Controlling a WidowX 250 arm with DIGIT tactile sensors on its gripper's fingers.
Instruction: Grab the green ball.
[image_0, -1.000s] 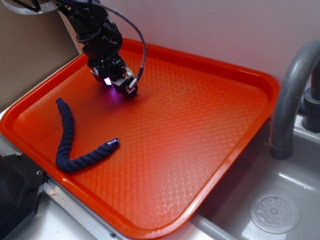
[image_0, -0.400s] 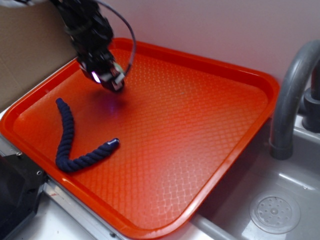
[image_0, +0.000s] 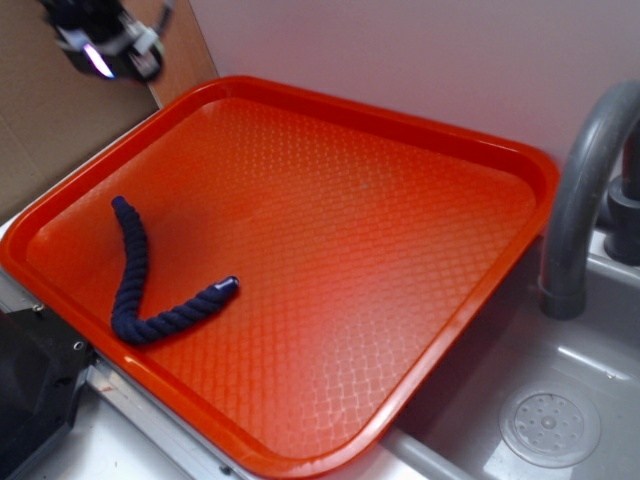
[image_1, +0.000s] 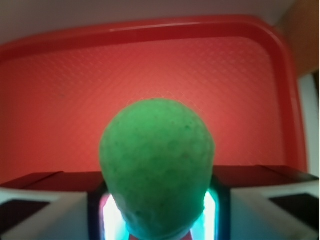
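Observation:
The green ball (image_1: 157, 165) fills the middle of the wrist view, squeezed between my two fingers, with the orange tray (image_1: 150, 75) far below it. My gripper (image_1: 157, 210) is shut on the ball, and its lit pads glow on either side. In the exterior view the gripper (image_0: 110, 45) is high at the top left, above the tray's far left corner and in front of the cardboard; the ball itself is hidden there.
A dark navy twisted rope piece (image_0: 140, 285) lies bent on the left part of the orange tray (image_0: 400, 260). A grey faucet (image_0: 580, 190) and a sink with its drain (image_0: 550, 425) are to the right. Brown cardboard (image_0: 50, 130) stands at the left.
The gripper has risen from the tray's far left area and moved up-left, out over the tray's corner. The rope has not moved.

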